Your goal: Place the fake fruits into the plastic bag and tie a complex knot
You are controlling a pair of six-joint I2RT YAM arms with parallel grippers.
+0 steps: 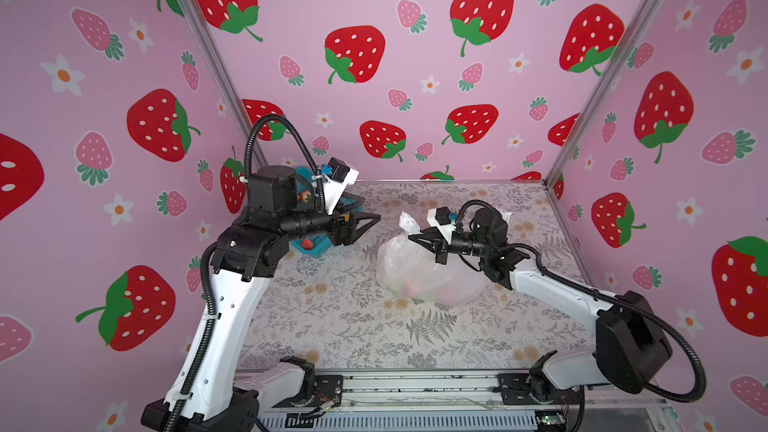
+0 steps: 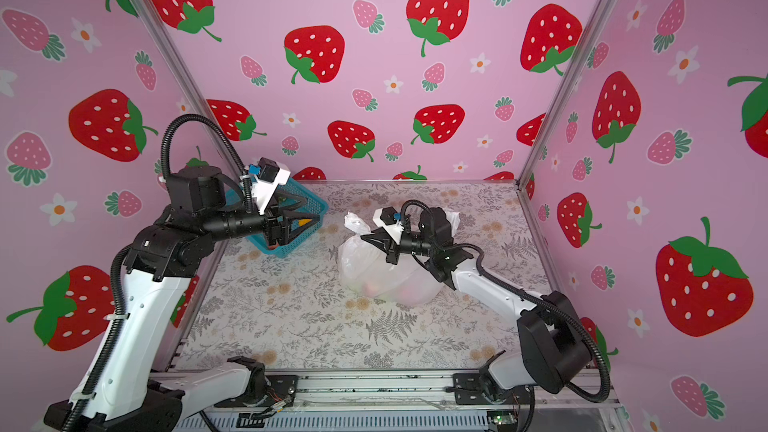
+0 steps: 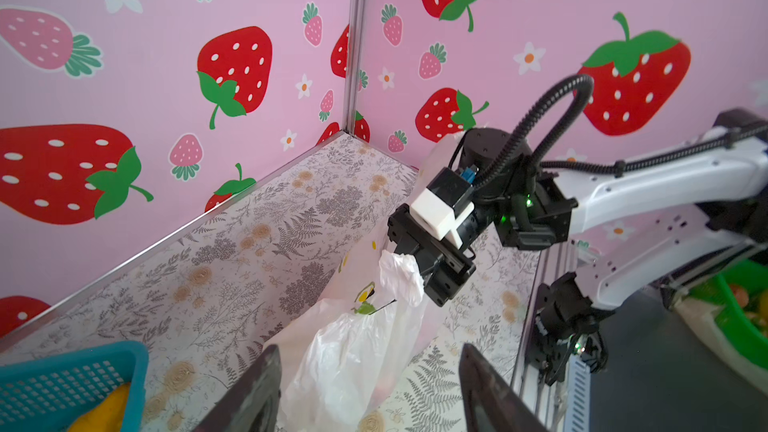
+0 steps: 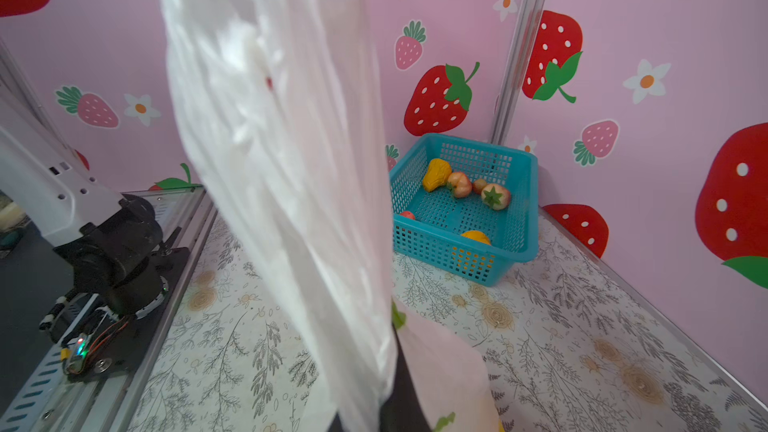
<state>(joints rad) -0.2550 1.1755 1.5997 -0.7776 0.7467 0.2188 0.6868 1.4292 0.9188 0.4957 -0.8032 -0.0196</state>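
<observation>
While right fingers [image 1: 424, 241] pinch the plastic bag [image 1: 415, 276], left fingers [image 3: 249, 401] stand apart.

Left arm [image 1: 232, 297], jaws apart; right arm [image 1: 552, 290], jaws shut.

My top views: high, front, down on table [image 1: 332, 326] | left wrist: near bag [image 3: 353, 347] | right wrist: against bag, basket [image 4: 440, 243] beyond

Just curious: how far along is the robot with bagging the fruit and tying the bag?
Partly done: reddish fruits show through the plastic bag. In hand: the right gripper is shut on the bag's bunched top; the left gripper is open and empty. Left: several fruits sit in the teal basket, and no finished knot shows.
</observation>
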